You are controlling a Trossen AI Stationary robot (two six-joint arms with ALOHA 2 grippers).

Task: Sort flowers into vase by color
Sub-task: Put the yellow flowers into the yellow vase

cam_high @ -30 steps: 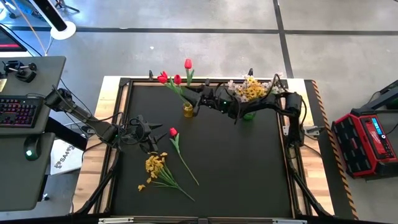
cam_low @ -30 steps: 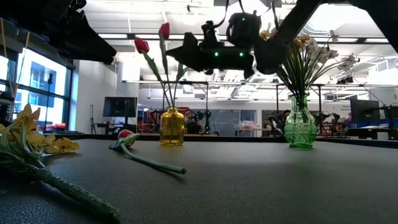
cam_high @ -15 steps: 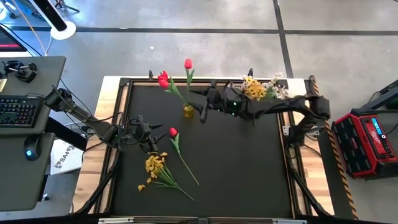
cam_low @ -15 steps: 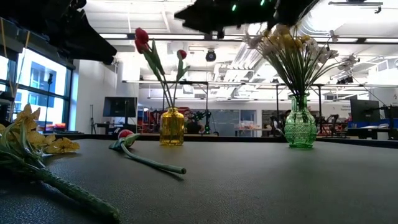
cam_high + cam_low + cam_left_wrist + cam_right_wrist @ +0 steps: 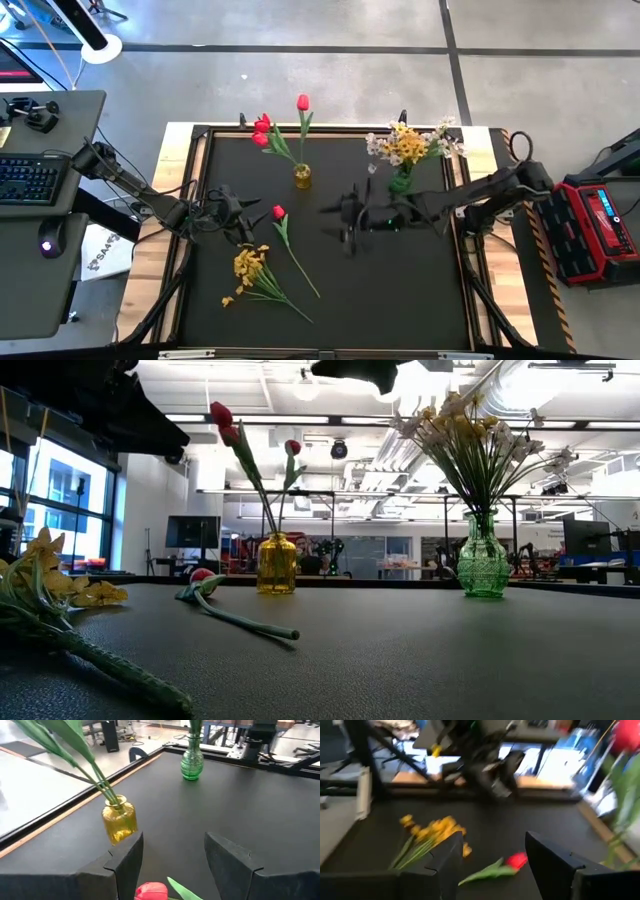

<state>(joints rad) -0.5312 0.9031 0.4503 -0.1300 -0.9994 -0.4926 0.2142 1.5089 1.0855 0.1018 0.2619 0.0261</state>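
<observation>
Jaws of both grippers are being held apart and empty, the left gripper being aimed at the red tulip (image 5: pixel 279 213) lying loose on the tabletop (image 5: pixel 400 290), presumably for the yellow vase (image 5: pixel 302 178).

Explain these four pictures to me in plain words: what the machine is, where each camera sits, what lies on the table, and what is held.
Two robot arms work at a black table. One camera looks down from above, one sits at table level, and one rides on each wrist.

The yellow vase holds red tulips; the green vase holds white and yellow sprays. A loose red tulip and a yellow spray lie flat.

The left gripper, beside that tulip, and the right gripper, mid-table, are both open and hold nothing.
</observation>
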